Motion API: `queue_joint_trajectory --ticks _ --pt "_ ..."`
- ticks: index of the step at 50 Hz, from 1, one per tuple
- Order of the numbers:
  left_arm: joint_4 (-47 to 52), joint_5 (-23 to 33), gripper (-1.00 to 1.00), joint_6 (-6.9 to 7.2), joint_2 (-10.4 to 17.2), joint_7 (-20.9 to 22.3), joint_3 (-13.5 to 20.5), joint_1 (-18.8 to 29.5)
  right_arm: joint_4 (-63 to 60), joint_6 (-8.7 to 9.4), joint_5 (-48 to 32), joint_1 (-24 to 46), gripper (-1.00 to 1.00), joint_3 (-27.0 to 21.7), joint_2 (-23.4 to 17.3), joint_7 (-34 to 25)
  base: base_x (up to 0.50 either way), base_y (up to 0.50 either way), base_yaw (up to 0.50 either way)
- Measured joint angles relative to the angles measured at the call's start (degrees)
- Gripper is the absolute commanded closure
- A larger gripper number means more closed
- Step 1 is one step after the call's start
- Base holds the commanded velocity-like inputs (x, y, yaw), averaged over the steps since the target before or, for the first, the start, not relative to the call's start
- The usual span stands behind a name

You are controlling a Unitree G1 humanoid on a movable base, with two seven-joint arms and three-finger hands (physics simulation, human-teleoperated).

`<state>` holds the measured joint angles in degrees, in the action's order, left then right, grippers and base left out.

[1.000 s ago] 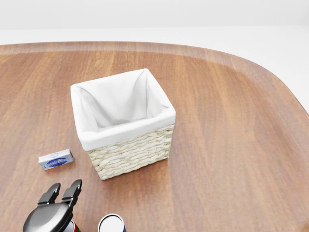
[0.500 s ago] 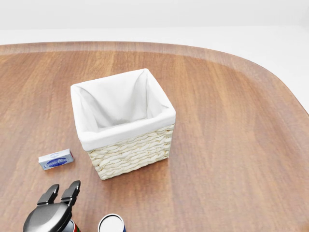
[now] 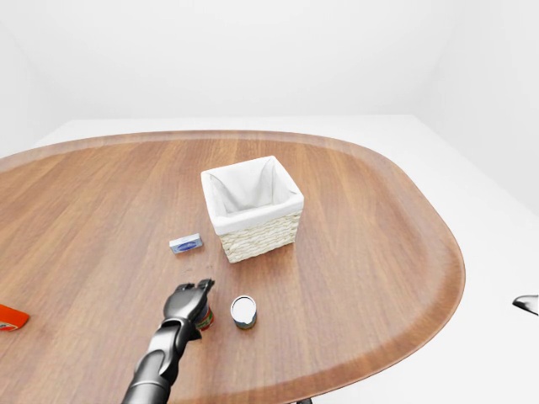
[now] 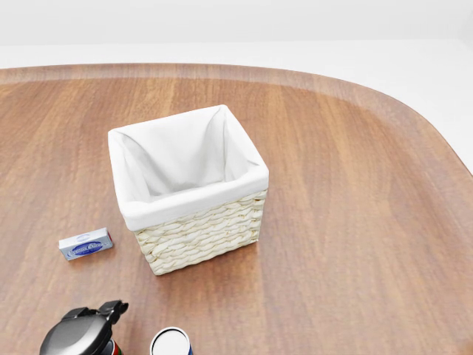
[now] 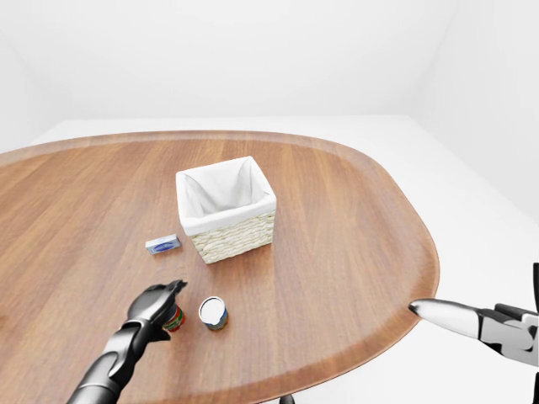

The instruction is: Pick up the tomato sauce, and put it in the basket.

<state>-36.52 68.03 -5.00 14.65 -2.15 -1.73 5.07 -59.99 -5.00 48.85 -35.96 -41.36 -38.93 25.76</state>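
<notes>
The tomato sauce (image 5: 175,321) is a small red can standing near the table's lower left edge; in the head view only a sliver of it shows under the hand. My left hand (image 5: 167,296) lies over it from the left with its fingers curled down onto its top and side. The basket (image 4: 199,198) is woven and pale with a white cloth liner. It stands empty up and to the right of the can. My right hand (image 5: 472,324) shows as a grey and black shape off the table's right edge, and its fingers cannot be made out.
A blue-and-white can (image 4: 171,342) with a white lid stands just right of the tomato sauce. A small blue box (image 4: 86,244) lies left of the basket. A red packet (image 3: 10,317) sits at the far left edge. The wooden table (image 4: 355,222) is oval.
The left hand's fingers, which stood raised and spread, have curled down over the can. The camera, basket and other things have not moved.
</notes>
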Motion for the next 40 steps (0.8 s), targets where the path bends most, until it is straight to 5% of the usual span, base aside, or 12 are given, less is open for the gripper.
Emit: queue_joint_trajectory --ticks 27,40 --pt "-3.49 -2.33 1.00 0.00 0.15 0.93 -1.08 0.77 0.00 0.00 -0.22 -0.02 -1.00 0.19 0.37 -0.17 0.00 0.00 0.00" --pt "11.87 -4.39 1.00 0.00 -0.21 5.11 2.10 -4.00 0.00 0.00 -0.68 0.24 -1.00 0.82 0.04 0.13 0.00 0.00 0.00"
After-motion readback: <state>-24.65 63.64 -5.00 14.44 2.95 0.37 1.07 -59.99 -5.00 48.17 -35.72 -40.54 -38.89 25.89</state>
